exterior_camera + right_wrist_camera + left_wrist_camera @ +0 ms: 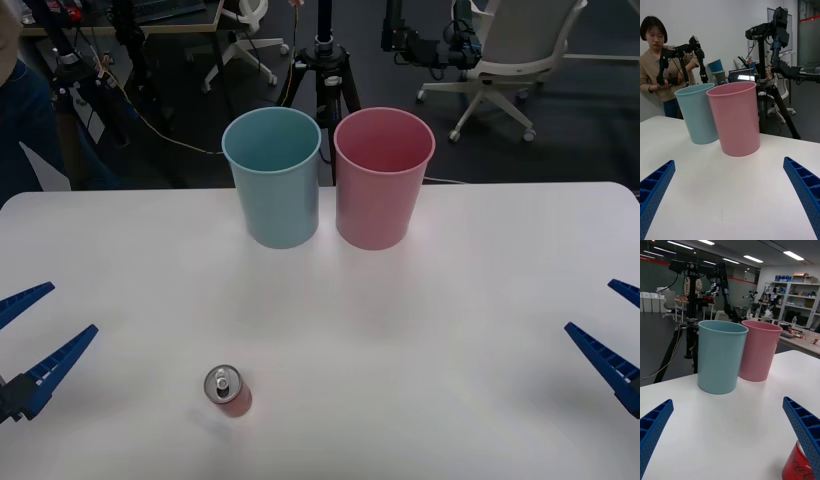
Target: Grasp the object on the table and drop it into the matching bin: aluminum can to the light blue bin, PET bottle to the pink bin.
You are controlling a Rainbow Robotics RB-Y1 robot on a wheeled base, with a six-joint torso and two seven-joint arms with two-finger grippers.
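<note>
A small red aluminum can (pixel 229 390) with a silver top stands upright on the white table (pixel 420 330), near its front left; its red side (pixel 797 467) peeks out behind one blue finger in the left wrist view. At the table's far middle stand the light blue bin (pixel 272 177) (pixel 697 112) (pixel 720 355) and, just right of it, the pink bin (pixel 383 177) (pixel 736 117) (pixel 759 349). My left gripper (pixel 25 340) hovers open at the left edge, left of the can. My right gripper (pixel 612 335) is open at the right edge, far from the can.
Behind the table stand a black tripod (pixel 325 70), office chairs (pixel 510 60) and camera stands. A person (pixel 658 71) stands beyond the far edge, touching nothing on the table. Wide bare tabletop lies between the can and the bins.
</note>
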